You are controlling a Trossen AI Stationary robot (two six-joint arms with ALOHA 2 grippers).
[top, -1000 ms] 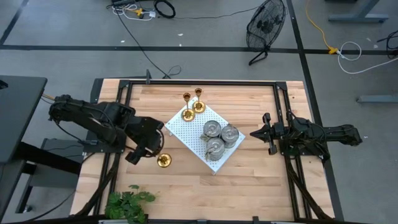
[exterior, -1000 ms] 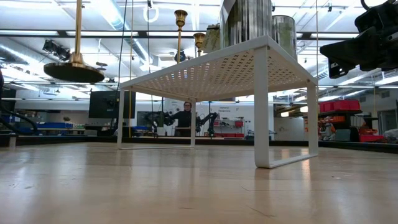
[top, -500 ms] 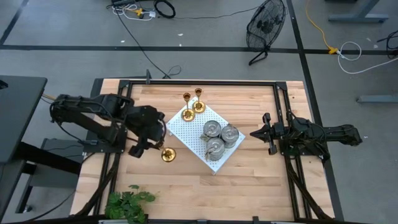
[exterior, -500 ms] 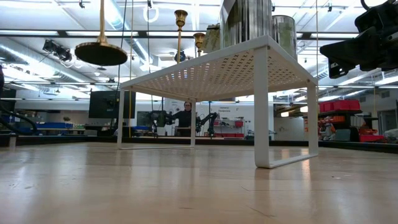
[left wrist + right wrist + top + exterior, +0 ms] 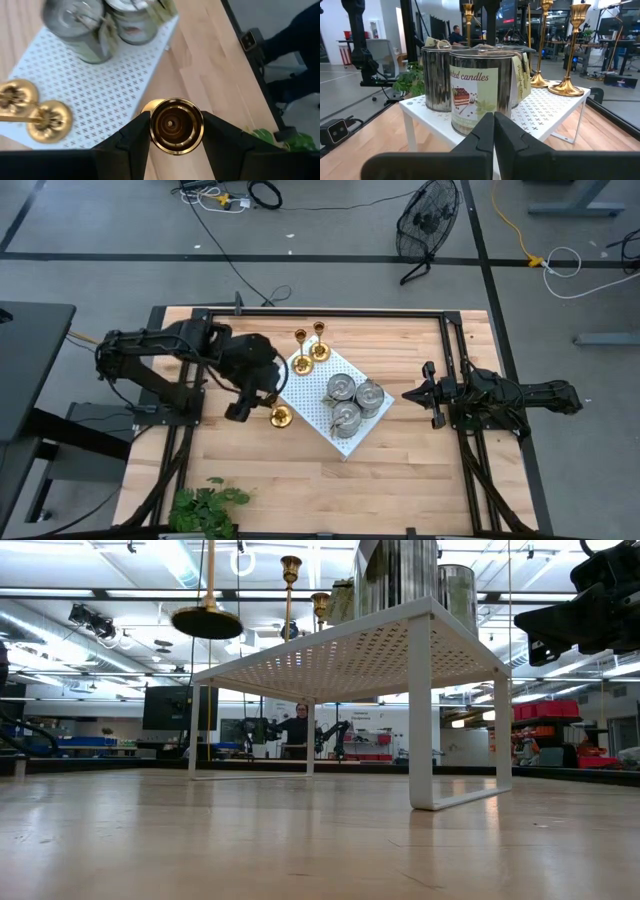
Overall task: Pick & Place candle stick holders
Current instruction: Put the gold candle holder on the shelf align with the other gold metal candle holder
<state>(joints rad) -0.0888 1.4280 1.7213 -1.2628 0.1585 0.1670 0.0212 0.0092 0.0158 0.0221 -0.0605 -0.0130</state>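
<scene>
Glossy brass holders (image 5: 310,351), dull silver metal tins (image 5: 350,400), matt white perforated board (image 5: 303,398), pale wood table (image 5: 400,470).

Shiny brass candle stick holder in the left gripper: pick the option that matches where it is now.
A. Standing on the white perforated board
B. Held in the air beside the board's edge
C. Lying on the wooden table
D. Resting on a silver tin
B: the low view shows the shiny brass candle stick holder hanging clear of the wooden table, and the high view puts it in the left gripper just off the edge of the white perforated board.
</scene>
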